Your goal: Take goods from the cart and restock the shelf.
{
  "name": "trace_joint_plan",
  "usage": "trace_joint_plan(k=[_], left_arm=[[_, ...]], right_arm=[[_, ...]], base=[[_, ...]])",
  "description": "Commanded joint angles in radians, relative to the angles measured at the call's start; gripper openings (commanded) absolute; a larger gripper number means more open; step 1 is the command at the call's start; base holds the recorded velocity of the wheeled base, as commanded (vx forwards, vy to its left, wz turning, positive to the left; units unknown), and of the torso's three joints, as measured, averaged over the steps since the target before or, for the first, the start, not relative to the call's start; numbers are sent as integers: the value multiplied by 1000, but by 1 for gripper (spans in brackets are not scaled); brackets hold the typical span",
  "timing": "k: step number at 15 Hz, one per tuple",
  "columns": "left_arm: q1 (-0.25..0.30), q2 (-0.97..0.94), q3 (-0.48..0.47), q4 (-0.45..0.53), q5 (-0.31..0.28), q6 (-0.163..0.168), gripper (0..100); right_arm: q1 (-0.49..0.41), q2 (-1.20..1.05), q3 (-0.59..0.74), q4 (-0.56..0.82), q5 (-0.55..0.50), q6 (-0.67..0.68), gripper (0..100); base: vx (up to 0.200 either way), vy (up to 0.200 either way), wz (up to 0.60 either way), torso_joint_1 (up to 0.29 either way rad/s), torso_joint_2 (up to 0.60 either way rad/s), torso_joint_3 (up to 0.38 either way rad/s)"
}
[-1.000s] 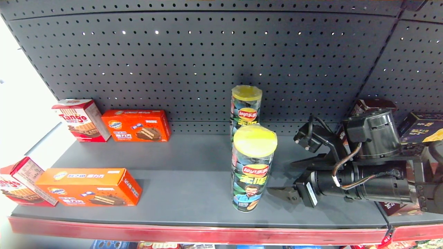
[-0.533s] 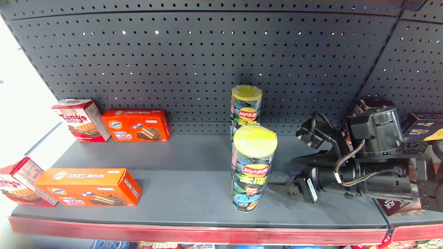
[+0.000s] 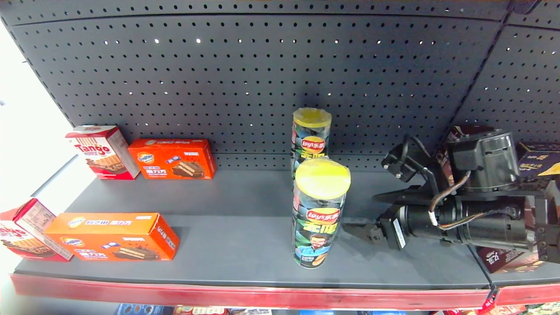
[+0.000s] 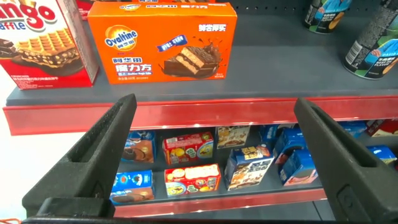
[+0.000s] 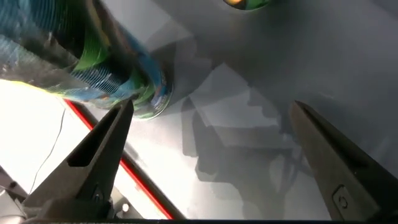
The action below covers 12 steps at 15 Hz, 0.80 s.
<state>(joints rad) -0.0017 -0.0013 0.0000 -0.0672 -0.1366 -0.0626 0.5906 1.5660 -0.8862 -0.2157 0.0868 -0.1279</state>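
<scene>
Yellow-lidded front can (image 3: pixel 321 214) hides lower half of rear can (image 3: pixel 310 131).

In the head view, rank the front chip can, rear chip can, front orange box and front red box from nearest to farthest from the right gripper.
From the right gripper:
1. Front chip can, just to its left.
2. Rear chip can, behind the front one.
3. Front orange box, front left.
4. Front red box, far left edge.

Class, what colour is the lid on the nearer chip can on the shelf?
Yellow. The lid of the front can shows best in the head view.
</scene>
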Motion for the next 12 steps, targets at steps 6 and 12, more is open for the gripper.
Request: trace_joint_plan(k=[6, 12], left_arm=[[0, 1, 0, 0, 0, -5, 100], [2, 1, -2, -3, -3, -83, 100]], right_arm=[[-436, -511, 125, -22, 5, 20, 100], [-500, -1090, 424, 87, -75, 20, 100]], base=[[0, 0, 0, 0, 0, 0], [0, 0, 0, 0, 0, 0]])
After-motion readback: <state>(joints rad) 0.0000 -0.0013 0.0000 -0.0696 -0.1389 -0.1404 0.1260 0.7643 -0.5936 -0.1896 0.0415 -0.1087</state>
